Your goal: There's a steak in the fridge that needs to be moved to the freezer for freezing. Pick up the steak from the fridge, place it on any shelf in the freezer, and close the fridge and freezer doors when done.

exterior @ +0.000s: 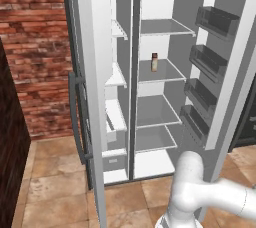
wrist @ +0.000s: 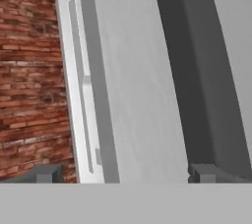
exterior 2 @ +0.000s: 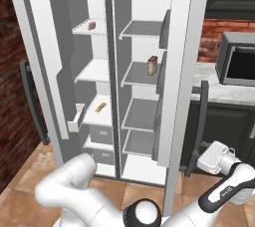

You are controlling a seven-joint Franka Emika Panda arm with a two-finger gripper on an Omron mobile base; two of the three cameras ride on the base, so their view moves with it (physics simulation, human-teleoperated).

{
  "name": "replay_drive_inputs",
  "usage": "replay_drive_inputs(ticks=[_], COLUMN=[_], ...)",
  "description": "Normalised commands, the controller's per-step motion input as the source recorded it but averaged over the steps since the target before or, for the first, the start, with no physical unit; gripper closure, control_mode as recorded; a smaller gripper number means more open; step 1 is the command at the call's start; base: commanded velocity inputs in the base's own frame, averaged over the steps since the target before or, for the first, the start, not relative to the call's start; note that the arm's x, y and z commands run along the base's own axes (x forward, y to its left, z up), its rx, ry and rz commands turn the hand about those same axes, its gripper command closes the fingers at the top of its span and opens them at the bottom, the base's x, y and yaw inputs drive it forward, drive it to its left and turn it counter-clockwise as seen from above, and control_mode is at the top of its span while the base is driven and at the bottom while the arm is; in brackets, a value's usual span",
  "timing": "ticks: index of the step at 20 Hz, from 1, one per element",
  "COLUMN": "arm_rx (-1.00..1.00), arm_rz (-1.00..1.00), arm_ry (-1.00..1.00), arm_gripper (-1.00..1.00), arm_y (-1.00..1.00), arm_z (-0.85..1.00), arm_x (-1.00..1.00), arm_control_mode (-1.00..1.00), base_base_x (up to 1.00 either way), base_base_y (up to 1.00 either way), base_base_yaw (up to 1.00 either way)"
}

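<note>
Pink-red steak (exterior 2: 91, 25) lies near the middle of the freezer's (exterior 2: 94, 79) top shelf; both doors stand open. Your tool (wrist: 123, 174), fingers spread, faces the fridge door (exterior 2: 182, 81) edge (handle alongside): an off-centre push could glance off.

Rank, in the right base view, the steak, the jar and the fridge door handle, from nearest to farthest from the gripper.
1. The fridge door handle: just left of the gripper, on the outside of the open door.
2. The jar: on a fridge shelf, beyond that door.
3. The steak: farthest left, on the top freezer shelf.
</note>
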Motion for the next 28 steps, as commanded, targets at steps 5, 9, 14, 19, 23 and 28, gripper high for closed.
replay_drive_inputs(ticks=[5,9,14,19,23,28], arm_rx=[0.0,0.0,0.01,0.01,0.0,0.0], arm_rz=[-0.12,-0.13,-0.09,-0.06,0.0,0.0], arm_ry=[0.0,0.0,0.0,0.0,0.0,0.0], arm_gripper=[-1.0,-1.0,-1.0,-1.0,-1.0,-1.0], arm_y=[-0.03,0.0,-0.16,-0.11,0.2,0.97], arm_z=[-0.4,-0.39,-0.18,-0.07,-0.12,-0.18], arm_x=[0.54,0.51,0.27,0.04,0.0,0.0], arm_control_mode=[-1.0,-1.0,-1.0,-1.0,-1.0,-1.0], base_base_x=[0.0,0.0,0.0,0.0,0.0,0.0], base_base_y=[0.0,0.0,0.0,0.0,0.0,0.0], base_base_yaw=[0.0,0.0,0.0,0.0,0.0,0.0])
